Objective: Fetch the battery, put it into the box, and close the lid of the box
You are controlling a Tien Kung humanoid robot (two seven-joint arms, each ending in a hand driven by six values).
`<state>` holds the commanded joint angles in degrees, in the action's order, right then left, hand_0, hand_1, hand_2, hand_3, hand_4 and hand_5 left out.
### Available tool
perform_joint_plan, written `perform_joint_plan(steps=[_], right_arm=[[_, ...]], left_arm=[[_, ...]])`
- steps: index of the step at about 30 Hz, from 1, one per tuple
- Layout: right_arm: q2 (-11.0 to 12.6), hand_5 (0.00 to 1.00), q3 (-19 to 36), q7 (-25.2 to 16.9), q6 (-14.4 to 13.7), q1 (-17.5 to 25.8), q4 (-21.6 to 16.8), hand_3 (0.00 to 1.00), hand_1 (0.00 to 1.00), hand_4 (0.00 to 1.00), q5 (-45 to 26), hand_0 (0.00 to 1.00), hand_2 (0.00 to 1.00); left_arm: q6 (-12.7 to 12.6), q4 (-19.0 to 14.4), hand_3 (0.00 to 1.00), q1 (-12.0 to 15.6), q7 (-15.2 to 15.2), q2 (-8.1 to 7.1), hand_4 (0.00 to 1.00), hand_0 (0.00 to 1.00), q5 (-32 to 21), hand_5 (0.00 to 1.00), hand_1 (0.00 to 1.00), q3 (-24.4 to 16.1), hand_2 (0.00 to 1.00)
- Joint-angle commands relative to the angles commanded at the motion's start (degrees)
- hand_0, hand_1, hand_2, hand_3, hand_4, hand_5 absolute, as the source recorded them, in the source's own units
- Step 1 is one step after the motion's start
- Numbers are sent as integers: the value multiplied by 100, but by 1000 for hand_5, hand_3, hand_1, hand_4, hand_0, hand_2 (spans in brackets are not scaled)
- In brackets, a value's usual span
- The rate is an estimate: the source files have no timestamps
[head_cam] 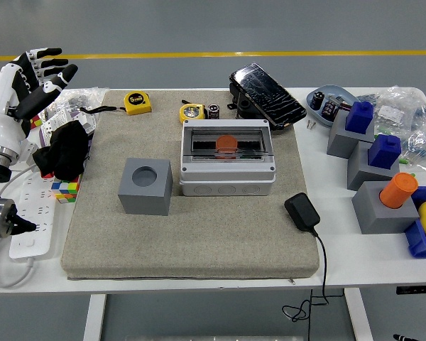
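Note:
A small dark cylindrical battery stands on the beige mat behind the box, next to a yellow tape measure. The grey box sits mid-mat; its tinted clear lid lies flat over it, and an orange round thing shows through. My left hand is raised at the far left edge, fingers spread, holding nothing, well left of the box and battery. My right hand is out of view.
A grey cube with a round hole sits left of the box. A black adapter with its cable lies front right. A black case, a second tape measure, a power strip and blue and grey blocks surround the mat.

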<state>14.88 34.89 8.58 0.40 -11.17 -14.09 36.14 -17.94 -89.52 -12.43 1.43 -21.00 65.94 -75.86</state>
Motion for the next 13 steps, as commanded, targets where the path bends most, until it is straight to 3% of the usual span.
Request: perform_joint_plan(steps=[13], right_arm=[[7, 500, 93, 2, 12, -99, 40, 551, 667, 897, 26, 668, 676]], left_arm=[[18, -84, 685, 3, -5, -38, 998, 494, -28, 475, 654, -59, 644]])
